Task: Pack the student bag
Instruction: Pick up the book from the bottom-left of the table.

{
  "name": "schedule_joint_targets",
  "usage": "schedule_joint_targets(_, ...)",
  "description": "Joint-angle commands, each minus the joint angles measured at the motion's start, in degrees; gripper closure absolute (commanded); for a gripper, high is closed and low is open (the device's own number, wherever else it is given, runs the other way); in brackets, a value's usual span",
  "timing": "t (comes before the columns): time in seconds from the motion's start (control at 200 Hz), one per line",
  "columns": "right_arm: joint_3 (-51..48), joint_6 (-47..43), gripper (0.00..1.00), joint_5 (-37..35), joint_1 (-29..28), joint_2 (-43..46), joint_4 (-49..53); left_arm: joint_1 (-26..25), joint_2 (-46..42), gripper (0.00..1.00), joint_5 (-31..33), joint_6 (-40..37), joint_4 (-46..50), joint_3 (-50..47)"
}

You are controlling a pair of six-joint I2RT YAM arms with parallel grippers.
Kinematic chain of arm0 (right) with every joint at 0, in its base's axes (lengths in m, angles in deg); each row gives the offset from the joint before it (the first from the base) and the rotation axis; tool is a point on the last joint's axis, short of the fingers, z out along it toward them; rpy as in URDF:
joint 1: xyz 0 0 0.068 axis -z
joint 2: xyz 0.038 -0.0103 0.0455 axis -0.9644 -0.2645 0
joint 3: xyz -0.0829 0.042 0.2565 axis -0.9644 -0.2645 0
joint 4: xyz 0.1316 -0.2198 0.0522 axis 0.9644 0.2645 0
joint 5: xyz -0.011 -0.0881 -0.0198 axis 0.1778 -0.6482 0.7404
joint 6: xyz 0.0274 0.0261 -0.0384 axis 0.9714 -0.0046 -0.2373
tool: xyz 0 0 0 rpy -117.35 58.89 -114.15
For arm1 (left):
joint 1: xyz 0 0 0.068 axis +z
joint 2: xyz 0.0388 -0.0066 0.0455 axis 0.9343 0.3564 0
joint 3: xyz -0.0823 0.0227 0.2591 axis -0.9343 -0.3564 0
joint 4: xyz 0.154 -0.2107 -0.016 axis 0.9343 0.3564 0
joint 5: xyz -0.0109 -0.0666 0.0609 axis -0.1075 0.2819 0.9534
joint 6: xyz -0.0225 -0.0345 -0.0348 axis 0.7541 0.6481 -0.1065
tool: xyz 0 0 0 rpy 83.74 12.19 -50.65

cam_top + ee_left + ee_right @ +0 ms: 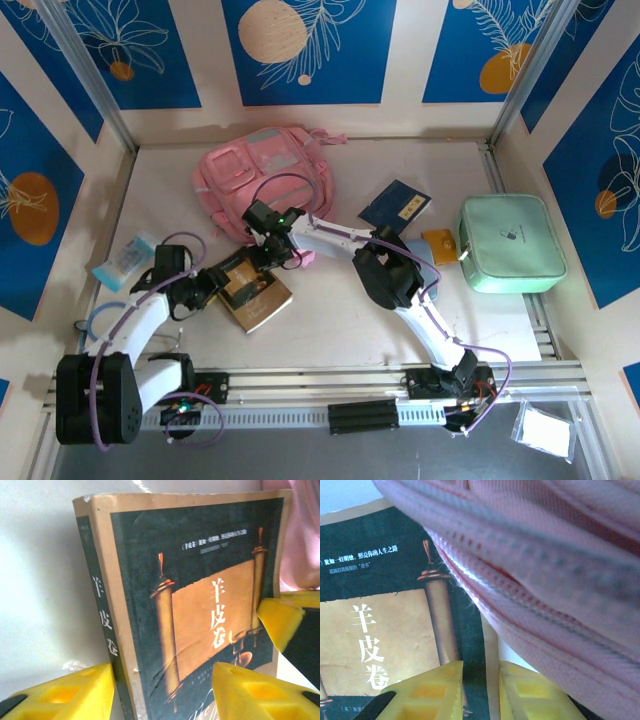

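So we're looking at a white tabletop (pixel 330 335) boxed in on three sides. The back wall (pixel 405 60), left wall (pixel 35 120) and right wall (pixel 600 170) are all cream with big blue panels, and we can see white leaf sketches and orange or tan circles on them. Bare aluminium posts (pixel 95 85) stand in both back corners. An aluminium rail (pixel 320 377) runs along the near edge, with a darker grey strip (pixel 300 455) just past it. Light's bright and even, shadows are soft.
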Motion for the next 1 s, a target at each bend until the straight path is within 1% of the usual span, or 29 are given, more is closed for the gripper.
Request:
schedule_joint_targets(0.0,-2.0,1.3,0.79,-2.7,0.2,-5.5,3.2,0.2,0.9,0.45,1.3,2.6,-2.1,-1.4)
schedule_joint_targets(0.145,-2.3,1.4,0.8,-2.4,0.3,-5.5,2.9,0.3,2.6,0.44,-1.3,4.5,-5.4,-2.6)
schedule_joint_targets(0.245,-2.4,1.5,0.8,-2.2,0.2,-5.6,2.8,0.3,3.7,0.44,-0.6,4.7,-4.8,-2.5)
schedule_joint_targets(0.395,-2.3,1.5,0.8,-2.2,0.3,-5.5,2.8,0.4,4.2,0.45,-3.1,5.3,-7.6,-3.1)
schedule_joint_targets(0.535,-2.4,1.4,0.8,-1.9,0.3,-5.5,2.8,0.4,3.0,0.49,-5.6,5.1,-9.9,-3.0)
schedule_joint_targets(0.705,-2.4,1.2,0.8,-1.6,0.1,-5.4,2.7,0.3,-1.5,0.56,-8.0,4.4,-10.8,-2.1)
schedule_joint_targets(0.785,-2.4,1.2,0.8,-1.5,0.2,-5.5,2.6,0.3,-2.6,0.57,-8.9,4.4,-11.1,-1.9)
schedule_joint_targets(0.875,-2.4,1.0,0.8,-1.2,0.1,-5.7,2.6,0.3,-2.1,0.61,-9.6,4.7,-12.1,-1.9)
schedule_joint_targets(0.995,-2.5,0.8,0.79,-0.8,0.0,-5.5,2.5,0.3,0.8,0.71,-9.4,3.9,-11.4,-0.8)
